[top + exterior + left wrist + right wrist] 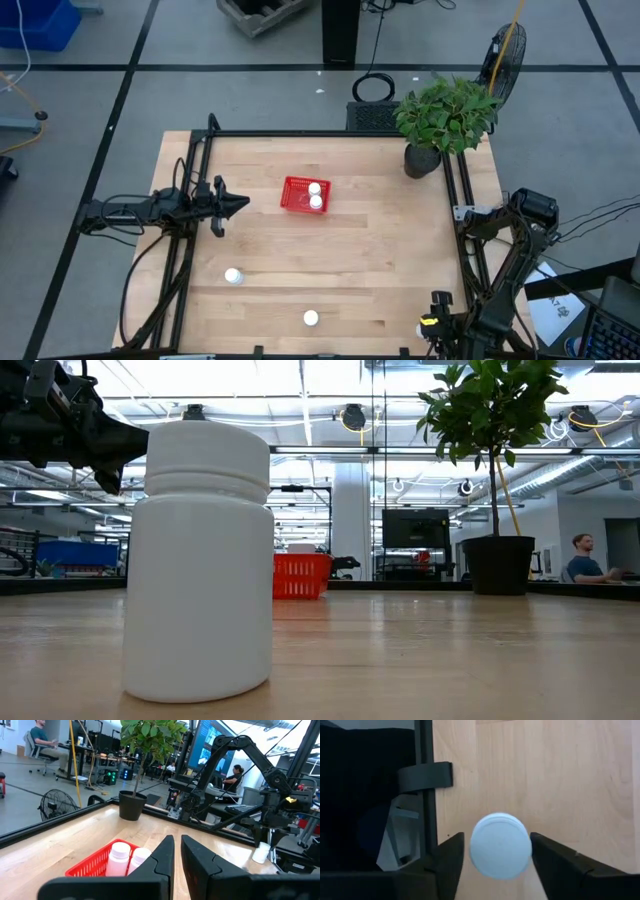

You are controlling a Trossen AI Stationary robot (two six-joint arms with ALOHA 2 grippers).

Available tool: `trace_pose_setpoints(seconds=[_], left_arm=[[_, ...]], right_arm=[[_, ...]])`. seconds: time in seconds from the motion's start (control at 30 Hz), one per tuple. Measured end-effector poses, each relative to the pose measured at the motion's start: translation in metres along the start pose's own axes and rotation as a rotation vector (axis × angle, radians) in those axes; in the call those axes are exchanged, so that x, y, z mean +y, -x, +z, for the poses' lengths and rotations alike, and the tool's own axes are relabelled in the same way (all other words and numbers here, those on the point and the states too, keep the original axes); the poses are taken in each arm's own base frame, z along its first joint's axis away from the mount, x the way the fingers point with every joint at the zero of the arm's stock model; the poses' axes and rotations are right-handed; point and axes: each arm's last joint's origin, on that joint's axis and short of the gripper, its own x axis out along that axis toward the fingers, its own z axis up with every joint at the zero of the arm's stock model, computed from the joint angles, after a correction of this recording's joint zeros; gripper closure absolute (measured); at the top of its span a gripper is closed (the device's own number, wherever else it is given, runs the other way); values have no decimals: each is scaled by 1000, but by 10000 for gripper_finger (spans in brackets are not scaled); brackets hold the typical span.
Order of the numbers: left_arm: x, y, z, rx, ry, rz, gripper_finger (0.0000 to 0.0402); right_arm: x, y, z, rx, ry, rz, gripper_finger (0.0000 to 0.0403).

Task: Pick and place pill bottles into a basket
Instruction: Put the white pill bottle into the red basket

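The red mesh basket (296, 196) stands on the table's middle and holds two upright white bottles (315, 195); it also shows in the left wrist view (90, 865). My left gripper (240, 203) hovers left of the basket, shut and empty, pointing at it (177, 855). My right gripper (432, 322) is at the near right corner, open, pointing down, with its fingers on either side of an upright white bottle (500, 845). Two more bottles stand on their bases on the table: one near left (233, 275), one near the front edge (311, 318). My right gripper comes from above with a finger on each side of the bottle's round cap (485, 835). The bottle stands upright on the table. I cannot tell whether the fingers (547, 862) touch it.
A potted plant (440, 125) stands at the far right corner. Black frame rails (205, 160) run along the table's left, far and right sides. The front-edge bottle fills the low view's left (200, 560). People sit in the room beyond.
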Motion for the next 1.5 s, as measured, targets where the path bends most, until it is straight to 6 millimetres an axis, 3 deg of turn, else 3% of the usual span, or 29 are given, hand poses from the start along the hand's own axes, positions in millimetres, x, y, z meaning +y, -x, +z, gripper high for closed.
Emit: trace_pose_setpoints(seconds=[0.2, 0.53, 0.8, 1.07, 1.5], left_arm=[[0, 0, 0, 0, 0, 0, 364], [0, 0, 0, 0, 0, 0, 364], [0, 0, 0, 0, 0, 0, 364], [0, 0, 0, 0, 0, 0, 364], [0, 0, 0, 0, 0, 0, 364]], right_arm=[[0, 0, 0, 0, 10, 0, 255], [-3, -1, 5, -22, 28, -26, 253], [-11, -5, 22, -56, 67, -58, 253], [-32, -5, 58, -94, 146, -103, 251], [-97, 23, 138, -227, 187, -54, 253]])
